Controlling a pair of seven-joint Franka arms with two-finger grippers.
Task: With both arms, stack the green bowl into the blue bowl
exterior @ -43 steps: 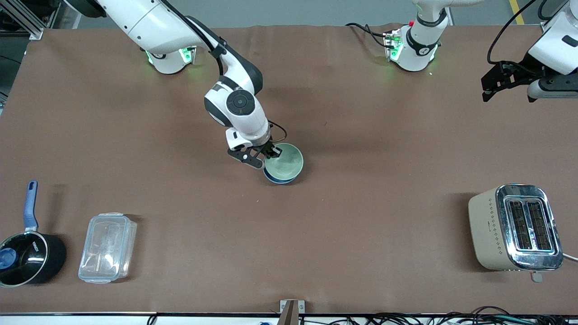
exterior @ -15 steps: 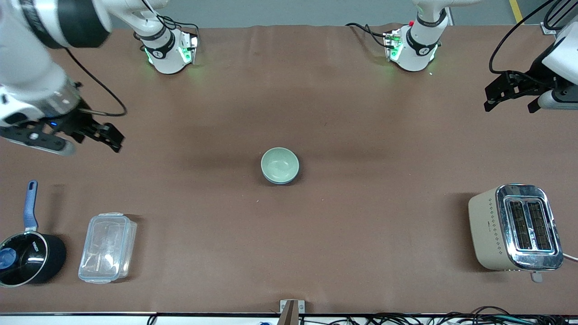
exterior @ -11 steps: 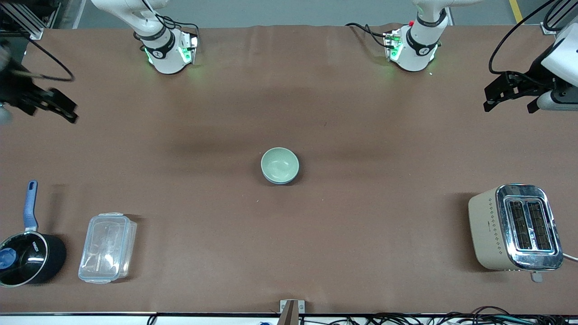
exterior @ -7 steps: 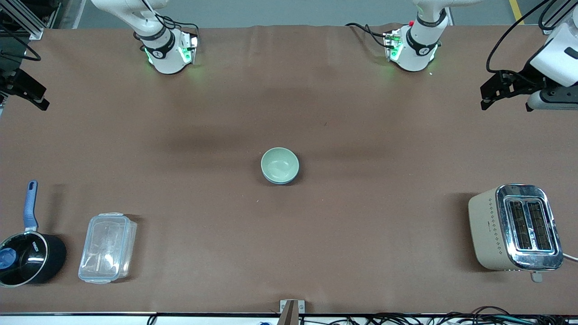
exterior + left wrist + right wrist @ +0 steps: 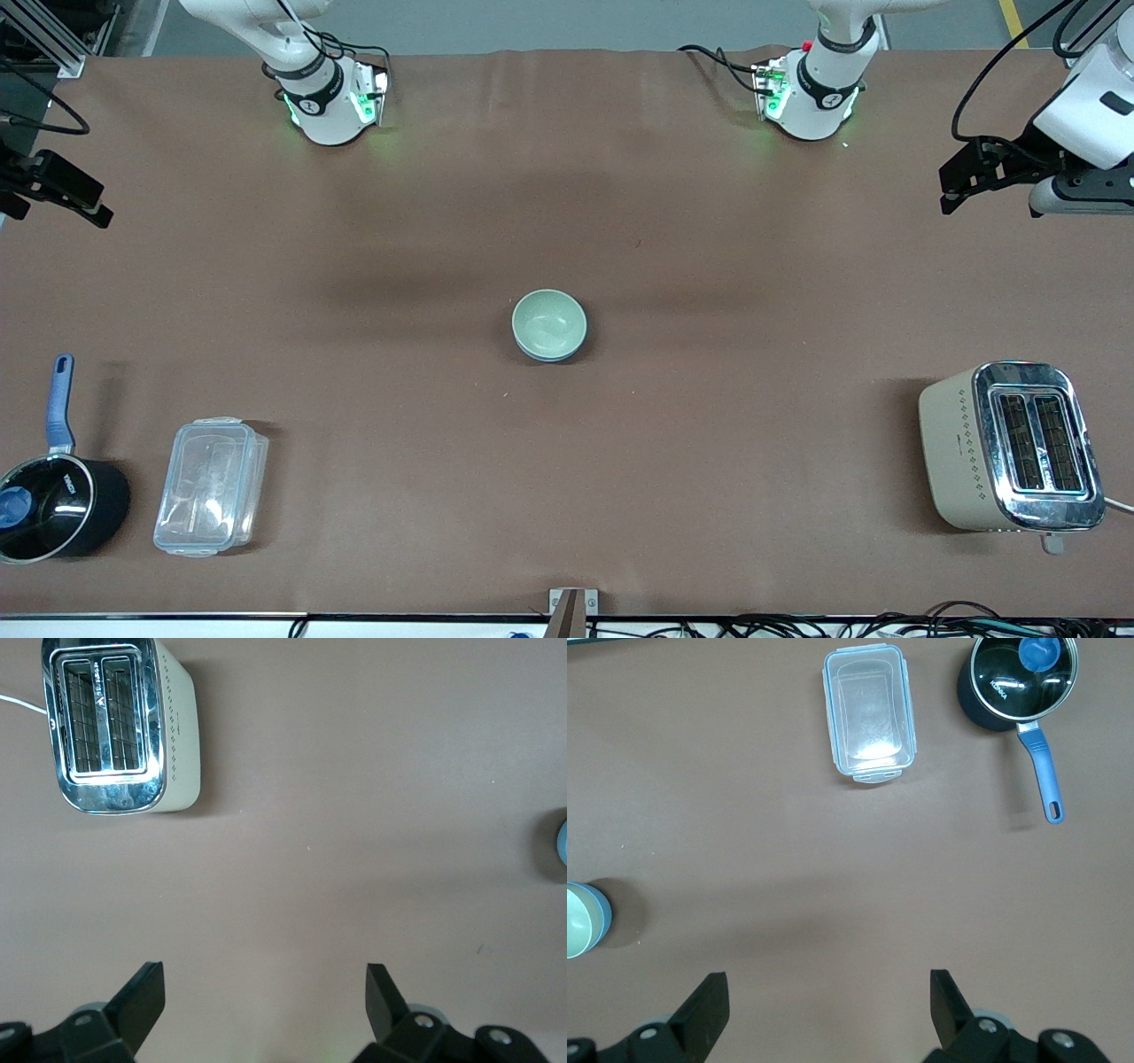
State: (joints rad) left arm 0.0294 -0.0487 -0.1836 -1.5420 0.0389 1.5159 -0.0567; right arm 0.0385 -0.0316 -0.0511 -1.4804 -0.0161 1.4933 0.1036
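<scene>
The green bowl [image 5: 548,322] sits nested inside the blue bowl [image 5: 551,357] at the middle of the table; only a thin blue edge shows under it. The right wrist view shows the green bowl [image 5: 574,923] in the blue bowl [image 5: 604,918] at its edge. My right gripper [image 5: 55,202] hangs open and empty over the right arm's end of the table, far from the bowls; it also shows in the right wrist view [image 5: 828,1003]. My left gripper [image 5: 985,190] hangs open and empty over the left arm's end, and shows in the left wrist view [image 5: 264,997].
A beige and chrome toaster [image 5: 1010,447] stands near the front camera at the left arm's end. A clear plastic lidded box [image 5: 211,486] and a black saucepan with a blue handle [image 5: 55,496] lie near the front camera at the right arm's end.
My right gripper let go of the green bowl, leaving it in the blue bowl, and drew back to its end of the table. My left gripper shifted only slightly.
</scene>
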